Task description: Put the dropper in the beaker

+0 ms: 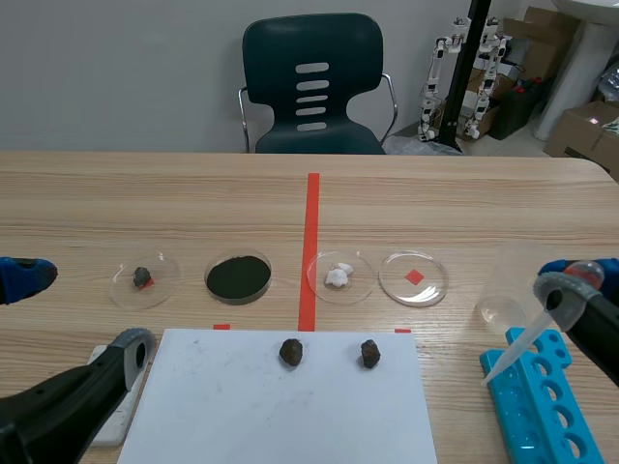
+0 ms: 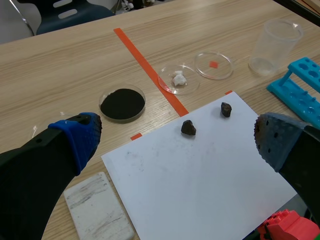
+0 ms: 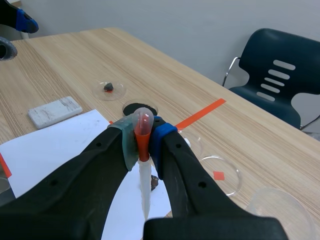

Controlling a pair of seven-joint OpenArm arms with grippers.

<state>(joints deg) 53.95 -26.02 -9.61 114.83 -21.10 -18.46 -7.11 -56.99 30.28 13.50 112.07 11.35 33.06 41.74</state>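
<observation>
My right gripper (image 1: pixel 569 280) is shut on a clear plastic dropper (image 1: pixel 517 348) with an orange-red collar. It hangs high at the table's right side, over the blue tube rack (image 1: pixel 546 401). The dropper's tip slants down and left above the rack. In the right wrist view the dropper (image 3: pixel 145 185) stands pinched between my pads (image 3: pixel 161 135), bulb upward. The clear beaker (image 1: pixel 503 290) stands upright just left of this gripper, also seen as the beaker (image 3: pixel 280 210) and the beaker (image 2: pixel 275 47). My left gripper (image 1: pixel 82 311) stands open and holds nothing at the near left.
A white paper sheet (image 1: pixel 280 406) carries two dark rocks (image 1: pixel 291 352). Several petri dishes line up behind it: one with a small stone (image 1: pixel 143 278), black powder (image 1: pixel 238 277), white lumps (image 1: pixel 338 275), a red square (image 1: pixel 414 277). A white block (image 2: pixel 97 210) lies by the left gripper.
</observation>
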